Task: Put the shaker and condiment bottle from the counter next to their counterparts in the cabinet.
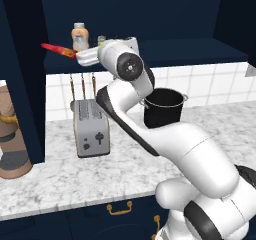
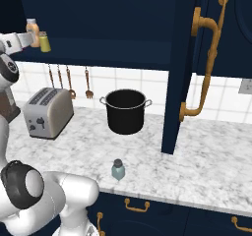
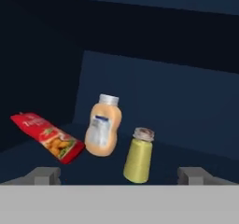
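The condiment bottle [image 3: 46,136], slim and red with a yellowish label, lies on its side on the shelf of the navy cabinet [image 1: 190,51], left of the fat orange bottle [image 3: 103,127]. A yellow-green shaker [image 3: 138,157] stands right of the orange bottle. My gripper [image 3: 120,177] is open in front of them with nothing between its fingers. In the left base view the gripper [image 1: 79,55] is at the shelf, just right of the condiment bottle [image 1: 57,50]. The pale grey-blue shaker [image 2: 117,169] stands upright near the front edge of the counter [image 2: 197,156].
A black pot [image 2: 126,111] and a silver toaster [image 2: 48,112] stand on the counter below the shelf. Utensils hang on the tiled wall behind the toaster. An open navy cabinet door [image 2: 182,68] with a brass handle juts out right of the pot. A brown appliance [image 1: 12,144] stands far left.
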Robot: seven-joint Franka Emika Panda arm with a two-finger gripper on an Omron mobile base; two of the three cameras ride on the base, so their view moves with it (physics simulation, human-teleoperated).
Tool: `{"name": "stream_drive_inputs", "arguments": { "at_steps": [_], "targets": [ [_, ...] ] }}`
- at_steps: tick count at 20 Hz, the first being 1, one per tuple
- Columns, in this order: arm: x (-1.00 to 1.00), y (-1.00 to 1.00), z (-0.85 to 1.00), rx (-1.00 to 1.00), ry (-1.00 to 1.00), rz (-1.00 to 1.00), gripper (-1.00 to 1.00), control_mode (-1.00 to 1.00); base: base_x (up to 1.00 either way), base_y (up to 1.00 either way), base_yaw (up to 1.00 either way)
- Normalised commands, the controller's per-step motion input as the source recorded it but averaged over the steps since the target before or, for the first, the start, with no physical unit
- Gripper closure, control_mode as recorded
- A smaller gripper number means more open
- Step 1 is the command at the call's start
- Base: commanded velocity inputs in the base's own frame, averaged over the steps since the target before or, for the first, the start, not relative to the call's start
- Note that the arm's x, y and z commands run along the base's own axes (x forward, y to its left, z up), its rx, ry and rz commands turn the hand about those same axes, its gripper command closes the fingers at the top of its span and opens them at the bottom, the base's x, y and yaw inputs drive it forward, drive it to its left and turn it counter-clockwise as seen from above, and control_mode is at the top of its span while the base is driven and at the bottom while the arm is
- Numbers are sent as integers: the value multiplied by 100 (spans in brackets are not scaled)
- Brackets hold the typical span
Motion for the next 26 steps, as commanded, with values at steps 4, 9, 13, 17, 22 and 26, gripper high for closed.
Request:
{"name": "stream_drive_inputs", "arguments": {
  "at_steps": [4,9,13,17,22,26],
  "targets": [
    [-27,-75,23,23,10,-14,-100,-100,0,0,0],
    [-76,-70,1,21,1,-14,-100,-100,0,0,0],
    [-100,-50,0,16,0,-15,-100,-100,0,0,0],
    [-52,-3,0,5,0,-11,-100,-100,0,0,0],
    [-5,-24,3,2,1,-1,-100,-100,0,0,0],
    [3,-45,0,7,19,4,-100,-100,0,0,0]
  ]
}}
